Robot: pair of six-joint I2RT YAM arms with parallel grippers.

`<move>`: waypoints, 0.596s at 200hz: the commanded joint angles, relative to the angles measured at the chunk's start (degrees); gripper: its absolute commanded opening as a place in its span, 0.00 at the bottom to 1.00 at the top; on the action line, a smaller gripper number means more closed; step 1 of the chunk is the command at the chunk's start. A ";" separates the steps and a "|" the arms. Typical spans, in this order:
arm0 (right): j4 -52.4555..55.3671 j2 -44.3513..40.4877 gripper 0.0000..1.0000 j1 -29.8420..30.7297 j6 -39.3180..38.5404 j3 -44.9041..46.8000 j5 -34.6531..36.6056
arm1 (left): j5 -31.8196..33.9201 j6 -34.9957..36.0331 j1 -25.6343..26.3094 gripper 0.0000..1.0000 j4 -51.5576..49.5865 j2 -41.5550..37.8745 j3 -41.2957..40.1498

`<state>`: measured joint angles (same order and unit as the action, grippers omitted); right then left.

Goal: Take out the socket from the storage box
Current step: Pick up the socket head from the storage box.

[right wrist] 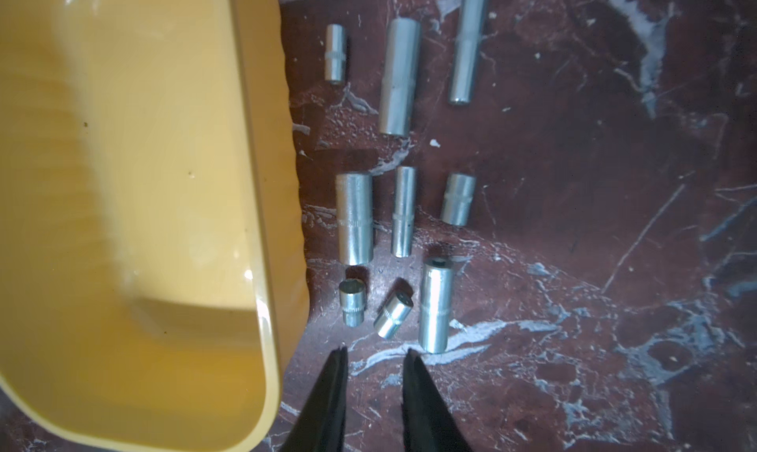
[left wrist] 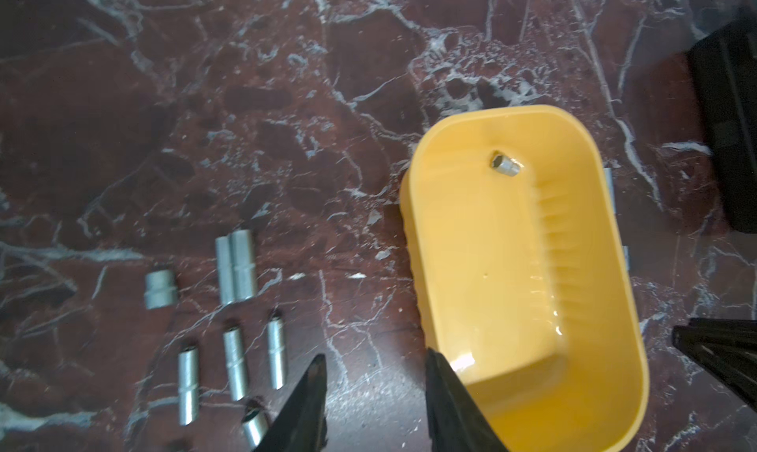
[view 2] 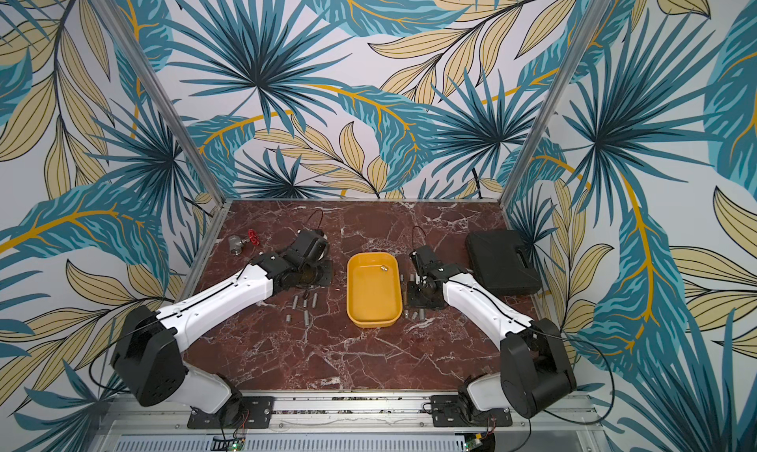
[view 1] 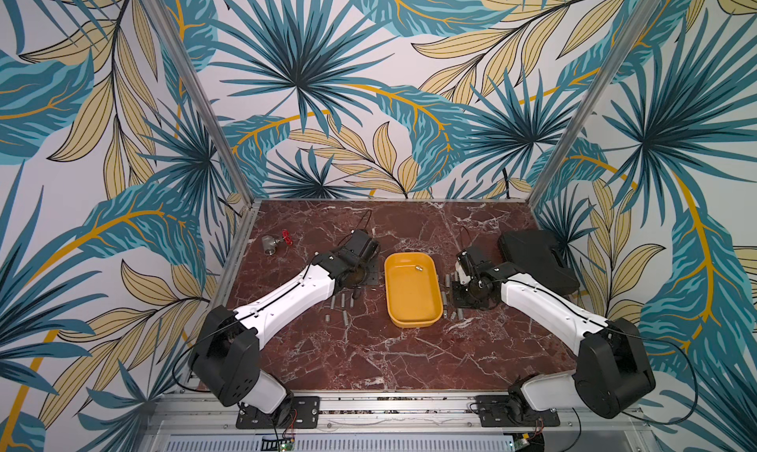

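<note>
Socket (left wrist: pixel 504 165) reach is the question. Left pincer (left wrist: pixel 376 353): moderately parted, empty, one finger (left wrist: pixel 450 396) crossing the nearer end rim of the storage box (left wrist: pixel 491 265) in the left wrist view. Right pincer (right wrist: pixel 375 349): narrower gap, empty, over the worktop (right wrist: pixel 573 224) just beside the box. Beyond both, at the box's far end, the socket lies on its side, long axis across the box's width, hex mouth toward the left arm's side. The right arm looks slightly nearer.
</note>
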<state>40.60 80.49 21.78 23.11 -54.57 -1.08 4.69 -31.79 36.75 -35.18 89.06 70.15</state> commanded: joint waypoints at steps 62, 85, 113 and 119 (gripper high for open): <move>1.19 -3.84 0.26 -1.18 0.26 -0.20 0.12 | -4.23 5.49 6.04 0.44 -1.60 20.86 23.97; 1.40 -4.17 0.26 -1.43 0.15 0.10 -0.06 | -4.96 6.12 6.28 0.46 -2.26 25.54 28.11; 1.50 -4.58 0.26 -1.80 -0.22 0.50 -0.13 | -5.99 7.30 6.31 0.46 -2.44 30.38 31.76; 1.54 -4.57 0.27 -1.74 -0.26 0.60 -0.13 | -6.13 7.57 6.32 0.46 -2.60 31.20 32.56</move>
<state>40.66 77.14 20.34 23.14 -54.54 -1.15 -0.27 -26.22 43.20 -36.23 117.43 97.84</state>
